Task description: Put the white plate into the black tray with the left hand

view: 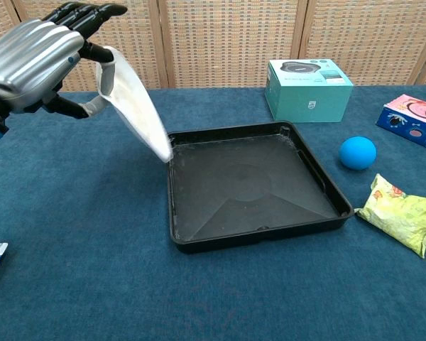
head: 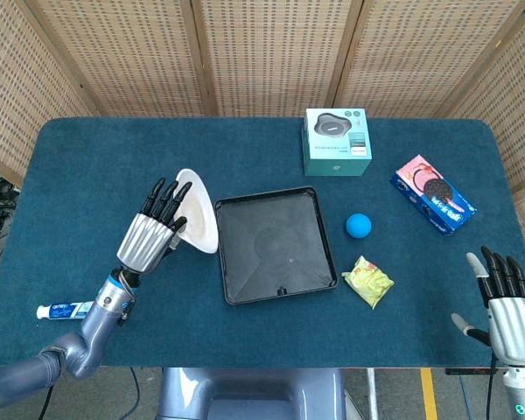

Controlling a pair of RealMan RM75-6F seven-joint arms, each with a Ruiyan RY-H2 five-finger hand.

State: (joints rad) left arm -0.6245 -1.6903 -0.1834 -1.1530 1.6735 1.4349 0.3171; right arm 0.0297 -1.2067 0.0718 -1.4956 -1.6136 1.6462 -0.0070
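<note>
Head view shows the robot's silver-and-black left hand [head: 153, 232] raised above the dark blue felt-covered table [head: 96, 166], gripping the round white plate [head: 200, 212] by its left rim, dark fingers over the top edge and thumb beneath; the plate is tilted steeply, its lower edge hanging just at the left rim of the square black plastic tray [head: 276, 245], not yet inside it; chest view gives the same hand [view: 37, 55] high at the upper left with the plate [view: 136, 106] slanting down toward the tray's [view: 252, 188] far-left corner, though whether plate and tray touch cannot be told; the right hand [head: 507, 311] rests at the table's lower right corner in the head view, fingers straight and apart, thumb out, holding nothing; right of the tray lie a small blue ball [head: 359, 226] and a crinkled yellow snack packet [head: 367, 281]; behind the tray stands a teal cardboard box [head: 336, 141]; further right lies a blue-and-pink biscuit package [head: 431, 194]; a toothpaste tube [head: 70, 309] lies near the left forearm at the front edge.
</note>
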